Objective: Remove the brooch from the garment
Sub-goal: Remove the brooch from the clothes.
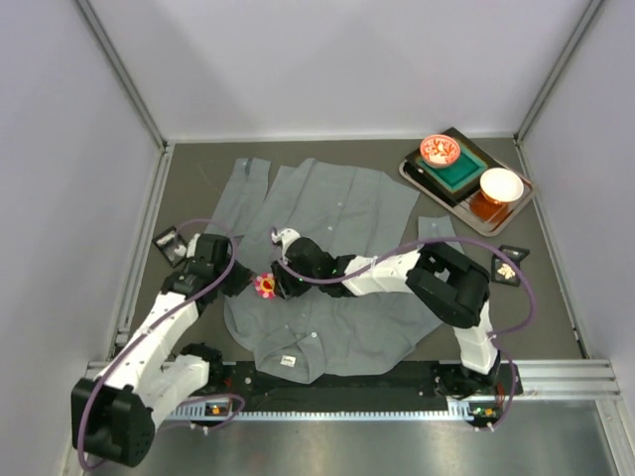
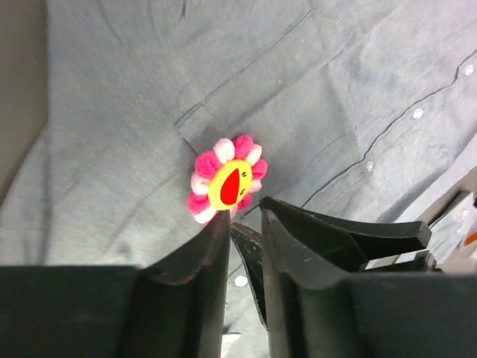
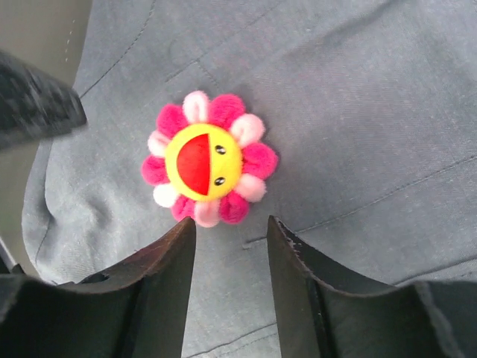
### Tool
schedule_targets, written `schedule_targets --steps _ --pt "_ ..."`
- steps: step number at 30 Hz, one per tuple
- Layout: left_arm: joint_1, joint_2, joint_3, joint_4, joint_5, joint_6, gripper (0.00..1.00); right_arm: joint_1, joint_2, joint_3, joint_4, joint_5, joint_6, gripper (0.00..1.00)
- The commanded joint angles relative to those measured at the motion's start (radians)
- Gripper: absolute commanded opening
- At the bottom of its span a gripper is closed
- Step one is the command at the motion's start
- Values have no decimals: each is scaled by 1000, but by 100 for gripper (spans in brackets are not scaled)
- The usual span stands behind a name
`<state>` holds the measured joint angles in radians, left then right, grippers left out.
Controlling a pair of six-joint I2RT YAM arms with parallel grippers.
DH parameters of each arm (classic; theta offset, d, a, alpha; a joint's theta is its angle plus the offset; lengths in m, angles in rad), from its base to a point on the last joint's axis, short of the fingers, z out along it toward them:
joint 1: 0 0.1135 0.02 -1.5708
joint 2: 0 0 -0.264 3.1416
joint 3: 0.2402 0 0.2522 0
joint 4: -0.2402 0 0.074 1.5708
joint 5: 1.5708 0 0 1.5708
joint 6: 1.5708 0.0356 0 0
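Brooch [image 3: 209, 168] sits just past the right gripper [image 3: 231, 231], whose 2 black fingers stand apart with nothing between them. The left gripper [image 2: 244, 216], jaws nearly together, is near its lower petals. Fuzzy pink and pale petals ring a round yellow face with a red mouth, on the grey woven garment [image 1: 337, 208], toward its left side in the top view.

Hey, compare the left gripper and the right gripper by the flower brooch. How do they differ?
The left gripper has its jaws almost together, while the right gripper has them clearly apart. The left gripper's tip is above the petals of the brooch, while the right gripper stops just short of them. Both hover over the grey garment and point at the brooch from opposite sides.
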<state>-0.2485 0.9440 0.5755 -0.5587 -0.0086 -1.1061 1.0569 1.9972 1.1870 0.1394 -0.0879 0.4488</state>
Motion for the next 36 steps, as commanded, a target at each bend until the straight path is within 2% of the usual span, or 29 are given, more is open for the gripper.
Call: schedule_targets --steps 1,3,4,8,17,25,27,36 --pt "3 -91 63 -107 -195 -20 41 87 -60 62 -29 207 -134 49" --pt "5 -88 67 -138 -208 -31 55 123 -28 134 -85 305 -168 53" --pt "8 -85 69 -151 -212 -34 56 130 -12 164 -109 329 -171 56" --pt "14 -88 83 -219 -278 -57 61 161 70 319 -208 446 -154 58" --pt "22 -191 81 -293 -427 -120 68 195 146 367 -215 501 -108 59" --pt "23 -183 29 -254 -395 -144 68 195 149 301 -201 530 -98 59" --pt "25 -179 4 -213 -369 -141 64 195 128 266 -147 508 -110 58" --pt "32 -136 -26 -188 -317 -173 64 181 141 189 -8 430 -151 56"
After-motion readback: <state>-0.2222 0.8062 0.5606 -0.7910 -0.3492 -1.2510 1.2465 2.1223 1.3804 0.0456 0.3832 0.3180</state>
